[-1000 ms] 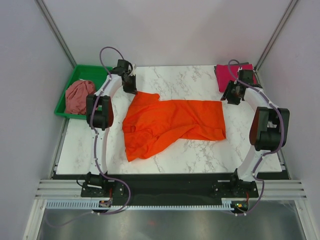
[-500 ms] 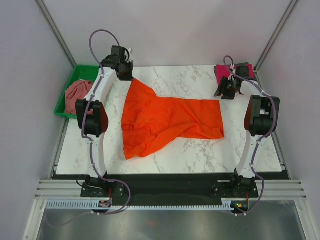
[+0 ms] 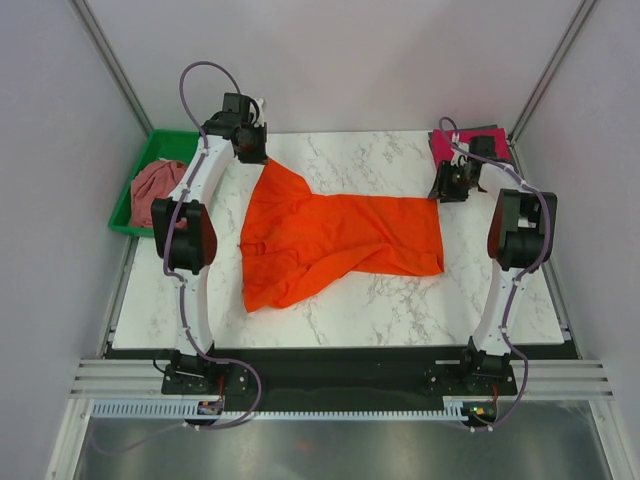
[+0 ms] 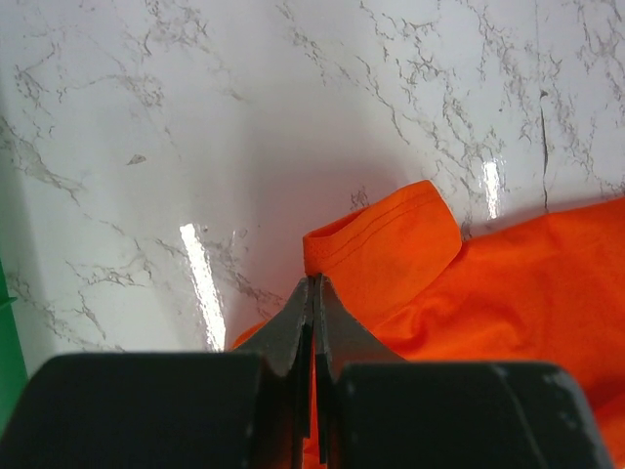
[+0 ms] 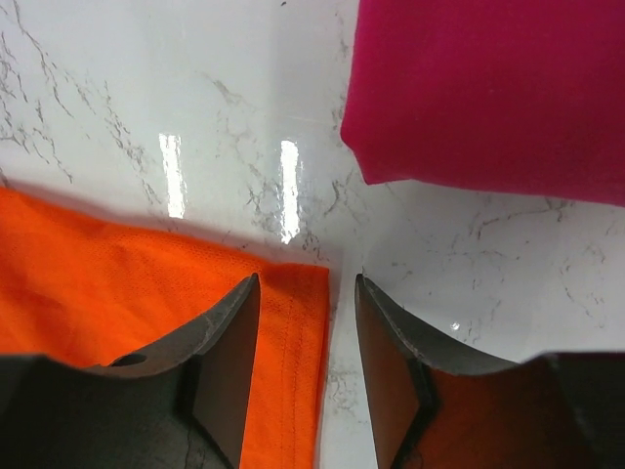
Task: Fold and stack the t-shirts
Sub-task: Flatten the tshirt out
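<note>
Starting at the left gripper (image 4: pixel 312 293): pinched to a hairline slit on an edge of the orange t-shirt (image 3: pixel 340 240), with a stitched hem curling up just past the tips. Hard to tell how much cloth sits inside, hidden as it is behind the black finger bodies filling the bottom of the left wrist view. Seen from above, gripping at the far left of the marble table (image 3: pixel 380 300), with the shirt drawn to a point there and spread rumpled toward the right.

Over at the right gripper (image 5: pixel 308 280): parted wide, holding nothing, straddling the shirt's far right corner, with one finger over orange cloth and the other over bare marble. Cannot tell whether touching either surface. Near edge of that corner blocked by the fingers themselves.

Just beyond, apart from the orange: the magenta-pink t-shirt (image 5: pixel 488 88), folded flat at the table's far right corner, cut off by the wrist frame and partly covered by the right arm from above.

Off the table's left side: the dusty rose t-shirt (image 3: pixel 152 190), bunched in the green tray (image 3: pixel 165 140), that tray partly masked by the left arm.
</note>
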Motion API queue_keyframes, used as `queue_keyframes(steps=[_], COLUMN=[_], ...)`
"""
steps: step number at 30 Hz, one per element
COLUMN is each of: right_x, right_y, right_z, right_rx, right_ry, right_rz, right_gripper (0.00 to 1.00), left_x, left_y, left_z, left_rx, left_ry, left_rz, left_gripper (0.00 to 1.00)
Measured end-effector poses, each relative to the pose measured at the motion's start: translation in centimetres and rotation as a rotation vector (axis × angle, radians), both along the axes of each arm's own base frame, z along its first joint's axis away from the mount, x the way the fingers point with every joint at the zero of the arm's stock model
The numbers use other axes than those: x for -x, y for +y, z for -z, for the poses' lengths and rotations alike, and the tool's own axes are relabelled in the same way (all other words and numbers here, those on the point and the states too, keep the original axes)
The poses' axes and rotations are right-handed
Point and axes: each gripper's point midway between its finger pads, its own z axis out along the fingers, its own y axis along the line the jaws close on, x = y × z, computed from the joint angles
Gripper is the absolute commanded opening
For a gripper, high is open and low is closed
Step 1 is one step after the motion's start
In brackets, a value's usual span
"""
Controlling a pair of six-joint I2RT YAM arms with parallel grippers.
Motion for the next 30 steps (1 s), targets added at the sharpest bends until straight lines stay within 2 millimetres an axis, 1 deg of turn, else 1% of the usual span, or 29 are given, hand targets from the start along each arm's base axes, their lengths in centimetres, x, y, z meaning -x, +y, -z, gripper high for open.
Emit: queue_keyframes(steps=[3, 6, 7, 9, 10, 12, 13, 17, 19, 21, 22, 23, 24, 26, 27, 28, 29, 30], right_x=[0.1, 0.1, 0.1, 0.0, -0.2, -0.6, -0.8, -1.3, -0.7, 0.3, 0.5, 0.5, 0.5, 0.9, 1.6, 2.6, 4.0, 5.9], right_y=[0.3, 0.2, 0.2, 0.1, -0.1, -0.3, -0.1, 0.4, 0.8, 1.2, 1.5, 1.6, 1.7, 2.1, 2.3, 2.5, 2.5, 2.6], right_z=[0.2, 0.3, 0.3, 0.3, 0.4, 0.6, 0.7, 0.4, 0.0, -1.9, -3.7, -5.9, -8.6, -16.4, -20.8, -25.0, -29.5, -33.8], right_rx=[0.015, 0.032, 0.037, 0.045, 0.058, 0.07, 0.064, 0.027, 0.01, -0.004, -0.012, -0.014, -0.018, -0.031, -0.035, -0.04, -0.042, -0.045], right_ry=[-0.005, -0.01, -0.011, -0.016, -0.023, -0.044, -0.056, -0.09, -0.095, -0.106, -0.13, -0.171, -0.224, -0.387, -0.489, -0.591, -0.699, -0.809], right_rz=[-0.029, -0.046, -0.051, -0.051, -0.045, -0.039, -0.041, -0.021, -0.009, 0.01, 0.021, 0.029, 0.041, 0.063, 0.071, 0.083, 0.091, 0.101], right_gripper=[0.5, 0.46, 0.43, 0.35, 0.24, 0.1, 0.0, 0.0, 0.0, 0.0, 0.0, 0.0, 0.0, 0.0, 0.0, 0.0, 0.0, 0.0], left_x=[0.0, 0.0, 0.0, 0.0, 0.0, 0.0, 0.0, -0.1, -0.2, 0.0, 0.2, 0.5, 0.9, 2.3, 3.2, 4.6, 6.1, 8.1], left_y=[-0.1, -0.1, -0.1, -0.1, -0.1, 0.0, 0.0, 0.1, 0.1, 0.0, -0.1, -0.1, -0.1, 0.1, 0.2, 0.5, 0.7, 1.1], left_z=[0.0, 0.0, 0.0, 0.0, 0.0, 0.1, 0.1, -0.1, -0.6, -1.8, -2.8, -4.5, -6.0, -11.0, -13.7, -16.9, -19.7, -23.5], left_rx=[0.003, 0.004, 0.004, 0.004, 0.004, 0.0, -0.002, 0.001, 0.008, 0.02, 0.03, 0.04, 0.047, 0.068, 0.077, 0.088, 0.097, 0.109], left_ry=[0.0, 0.001, 0.001, 0.001, 0.001, 0.0, 0.0, -0.004, -0.013, -0.029, -0.044, -0.071, -0.095, -0.186, -0.237, -0.299, -0.357, -0.444], left_rz=[0.002, 0.004, 0.004, 0.004, 0.004, 0.0, -0.001, -0.003, 0.0, 0.005, 0.008, 0.008, 0.008, 0.004, 0.003, 0.001, -0.002, -0.004], left_gripper=[0.02, 0.02, 0.02, 0.02, 0.02, 0.02, 0.02, 0.02, 0.02, 0.02, 0.02, 0.02, 0.02, 0.02, 0.02, 0.02, 0.02, 0.02])
